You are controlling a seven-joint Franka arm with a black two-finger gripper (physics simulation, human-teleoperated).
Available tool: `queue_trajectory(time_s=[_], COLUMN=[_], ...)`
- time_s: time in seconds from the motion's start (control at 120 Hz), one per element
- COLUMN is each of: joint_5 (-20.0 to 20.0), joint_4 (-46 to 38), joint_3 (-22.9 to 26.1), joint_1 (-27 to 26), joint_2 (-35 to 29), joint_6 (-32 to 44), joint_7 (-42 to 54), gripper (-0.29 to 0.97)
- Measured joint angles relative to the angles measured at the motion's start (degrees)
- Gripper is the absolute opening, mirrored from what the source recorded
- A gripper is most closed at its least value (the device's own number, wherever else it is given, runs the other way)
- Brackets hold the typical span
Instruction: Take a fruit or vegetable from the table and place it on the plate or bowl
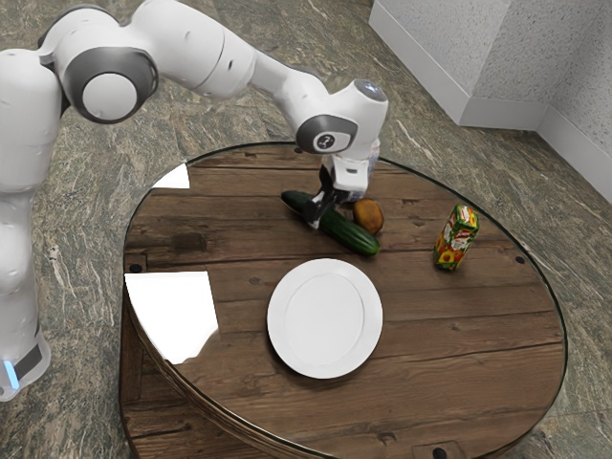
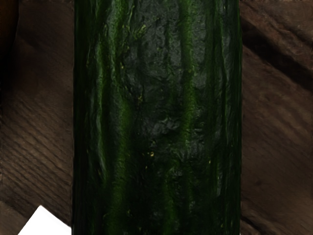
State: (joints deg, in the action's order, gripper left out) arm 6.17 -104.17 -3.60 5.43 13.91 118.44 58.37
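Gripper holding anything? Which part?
Cannot be told. The gripper sits over the cucumber, toward its end on the exterior view's left.

Exterior view: bright, even, diffuse illumination. On the table, a large glare patch is blown out white at 9 o'clock and a small glare patch at 10 o'clock. Shadows are faint. Wrist view: dim; the cucumber carries weak lengthwise highlights.

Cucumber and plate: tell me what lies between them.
Nothing: in the exterior view, only bare table separates the cucumber from the plate.
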Motion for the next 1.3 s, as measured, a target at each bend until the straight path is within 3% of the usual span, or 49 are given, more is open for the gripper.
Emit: queue_trajectory(time_s=[0.083,0.217,0.467,0.617,0.792,0.9,1.067,1.3], joint_5=[-0.1,0.0,0.6,0.7,1.9,2.5,2.7,3.3], joint_4=[0.0,0.1,0.6,0.5,0.1,-0.1,-1.0,-0.7], joint_3=[0.0,0.1,0.6,5.1,13.9,15.8,15.4,15.2], joint_1=[0.0,-0.6,-10.3,-12.4,-10.6,-13.2,-11.8,-9.9], joint_2=[-0.1,-1.7,-8.8,-10.8,-16.2,-17.7,-17.5,-17.4], joint_6=[0.1,0.3,-0.1,-3.5,-14.5,-20.2,-24.8,-27.2], joint_7=[0.3,0.4,0.4,-2.4,-12.2,-18.8,-26.5,-34.2], gripper=[0.26,0.22,0.22,0.22,0.22,0.22,0.53,0.65])
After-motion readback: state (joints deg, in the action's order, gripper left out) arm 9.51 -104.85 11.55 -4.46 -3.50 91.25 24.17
